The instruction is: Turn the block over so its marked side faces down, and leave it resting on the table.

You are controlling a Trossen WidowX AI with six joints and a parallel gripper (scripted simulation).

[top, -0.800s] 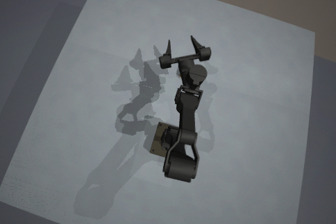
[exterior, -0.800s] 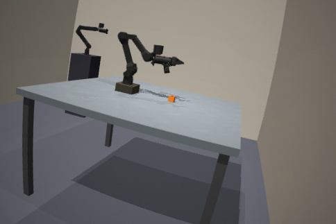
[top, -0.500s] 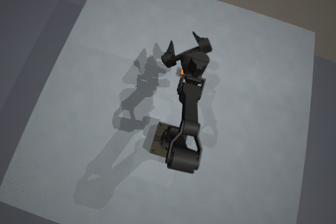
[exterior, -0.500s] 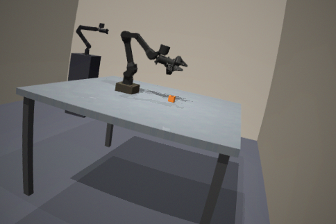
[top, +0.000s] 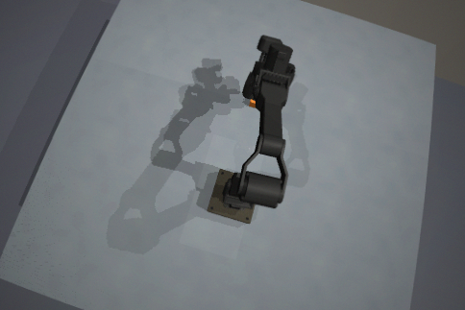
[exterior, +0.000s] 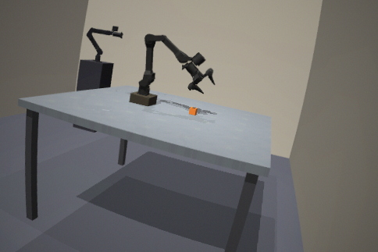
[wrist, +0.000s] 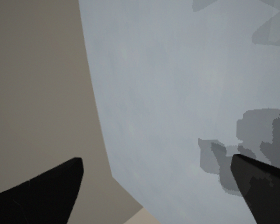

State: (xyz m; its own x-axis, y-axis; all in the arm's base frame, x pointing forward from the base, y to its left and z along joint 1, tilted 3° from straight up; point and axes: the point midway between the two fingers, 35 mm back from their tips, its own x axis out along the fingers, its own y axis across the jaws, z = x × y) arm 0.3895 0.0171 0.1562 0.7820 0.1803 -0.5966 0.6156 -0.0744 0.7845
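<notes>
An orange block (top: 253, 103) (exterior: 193, 111) rests on the table (top: 360, 105) (exterior: 219, 143) (wrist: 151, 100). In the top view it is mostly hidden under the arm; in the exterior view a small dark patch shows at its top, too small to read clearly. My gripper (exterior: 208, 88) (wrist: 159, 164) is open and empty, its fingers wide apart. It hangs well above the table, higher than the block and to its right in the exterior view, tilted downward. The block is not in the wrist view.
My arm's base (top: 216, 201) (exterior: 143, 99) is fixed to the table. A second arm (exterior: 94, 42) stands on a dark pedestal (exterior: 89, 75) behind the table. The wrist view shows a table edge and the arm's shadow (wrist: 261, 125).
</notes>
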